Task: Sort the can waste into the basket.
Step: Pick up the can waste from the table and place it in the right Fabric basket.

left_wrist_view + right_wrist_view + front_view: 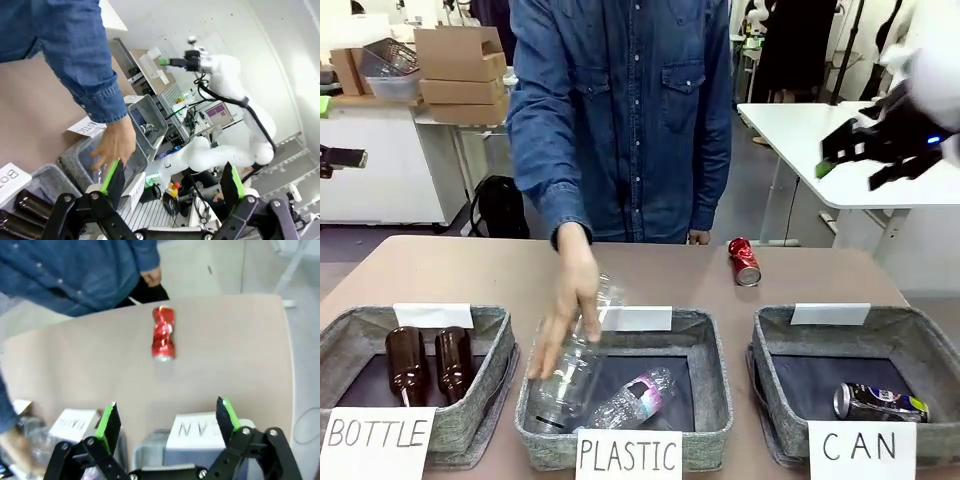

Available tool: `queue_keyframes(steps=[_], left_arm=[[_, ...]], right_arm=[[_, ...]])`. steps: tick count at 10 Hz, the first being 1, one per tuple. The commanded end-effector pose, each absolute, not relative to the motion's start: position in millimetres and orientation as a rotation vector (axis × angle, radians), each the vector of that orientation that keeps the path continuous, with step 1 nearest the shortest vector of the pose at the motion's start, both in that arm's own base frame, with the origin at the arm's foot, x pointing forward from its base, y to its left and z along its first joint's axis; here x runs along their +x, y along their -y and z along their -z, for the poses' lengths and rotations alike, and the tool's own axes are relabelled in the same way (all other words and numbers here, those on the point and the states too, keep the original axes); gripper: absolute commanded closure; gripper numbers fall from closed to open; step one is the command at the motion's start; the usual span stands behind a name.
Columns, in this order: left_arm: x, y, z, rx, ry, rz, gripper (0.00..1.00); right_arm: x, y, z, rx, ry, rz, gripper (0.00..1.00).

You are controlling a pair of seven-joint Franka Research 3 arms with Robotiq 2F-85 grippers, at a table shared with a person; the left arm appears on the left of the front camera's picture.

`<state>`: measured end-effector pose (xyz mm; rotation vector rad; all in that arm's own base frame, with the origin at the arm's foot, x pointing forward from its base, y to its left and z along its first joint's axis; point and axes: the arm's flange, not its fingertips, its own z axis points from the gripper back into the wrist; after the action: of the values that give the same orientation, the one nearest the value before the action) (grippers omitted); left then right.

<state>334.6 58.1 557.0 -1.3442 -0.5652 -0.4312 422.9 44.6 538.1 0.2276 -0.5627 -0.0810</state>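
Your right gripper point(167, 404) hangs with jaws spread, the dented red can point(163, 340) ahead of them, apart. It's likely light, thin, slippery: pinch its crumpled waist gently.

Red can point(745, 262) on table point(470, 270), dark can point(880, 402) in basket point(910, 335).

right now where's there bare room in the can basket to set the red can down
CAN basket: floor bare along the left wall and back; the dark can lies front right. Tabletop between the red can and that basket's back rim is bare too. PLASTIC basket is crowded with the person's hand and clear bottles.
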Motion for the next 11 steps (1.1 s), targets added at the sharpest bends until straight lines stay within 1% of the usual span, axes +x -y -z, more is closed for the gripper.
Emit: queue_keyframes(steps=[1, 3, 6, 7, 8, 9, 11], left_arm=[[332, -59, -559, -1.344, 0.555, 0.436, 0.00], [332, -59, -559, -1.344, 0.555, 0.436, 0.00], [332, -59, -559, -1.344, 0.555, 0.436, 0.00], [332, -59, -559, -1.344, 0.555, 0.436, 0.00], [332, -59, -559, -1.344, 0.555, 0.436, 0.00], [332, -59, -559, -1.344, 0.555, 0.436, 0.00], [332, -59, -559, -1.344, 0.555, 0.436, 0.00]], right_arm=[[492, -66, -511, 0.208, 0.537, 0.038, 0.00], [535, -99, -451, 0.225, 0.436, -0.007, 0.00], [573, -132, -378, 0.214, 0.429, -0.059, 0.00], [579, -134, -360, 0.198, 0.423, -0.043, 0.00], [585, -129, -345, 0.181, 0.407, 0.023, 0.00], [587, -123, -337, 0.176, 0.387, 0.063, 0.00], [588, -118, -326, 0.179, 0.334, 0.060, 0.00]])
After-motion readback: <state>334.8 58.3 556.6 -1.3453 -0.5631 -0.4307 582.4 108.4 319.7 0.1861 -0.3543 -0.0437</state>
